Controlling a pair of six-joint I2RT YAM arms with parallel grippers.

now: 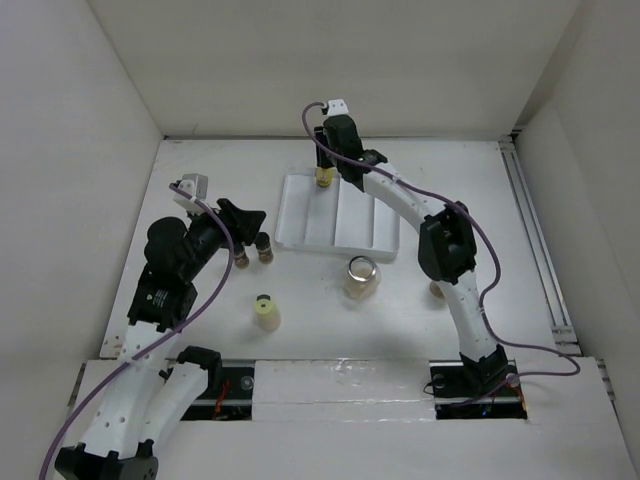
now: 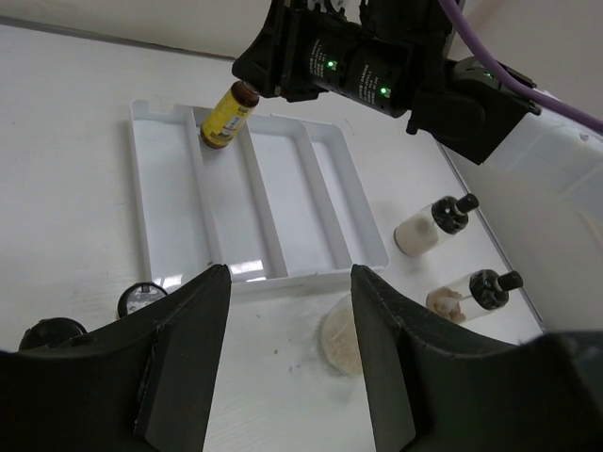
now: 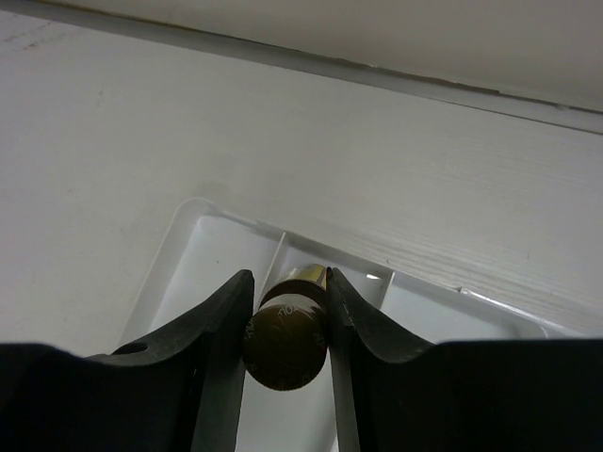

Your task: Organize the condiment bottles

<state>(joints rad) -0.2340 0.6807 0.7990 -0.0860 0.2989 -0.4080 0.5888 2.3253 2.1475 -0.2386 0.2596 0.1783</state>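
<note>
The right gripper (image 3: pixel 288 282) is clamped on the dark cap of the yellow bottle (image 2: pixel 224 118), one finger on each side. The bottle is at the far end of the tray (image 2: pixel 283 207), in the second channel from the left, leaning a little. Whether its base rests on the tray floor cannot be told. The tray's other channels show nothing in them.

The left gripper (image 2: pixel 287 273) hangs near the tray's near-left corner with its fingers apart and nothing between them. Just near of it stand a brown shaker (image 1: pixel 265 248) and a second shaker (image 1: pixel 241 256), close together on the table (image 1: pixel 480 200), beside the tray's near-left corner and apart from it.

The jar (image 1: pixel 362 277) stands just near of the tray's near edge, toward the right. The cream bottle (image 1: pixel 266 313) stands alone, nearer still and to the left, well apart from the jar.

To the right of the jar, a pale bottle (image 2: pixel 429 226) and a clear bottle (image 2: pixel 471 290), both black-capped, sit side by side. The right arm (image 1: pixel 445 245) passes over them, so from above they are mostly hidden.
</note>
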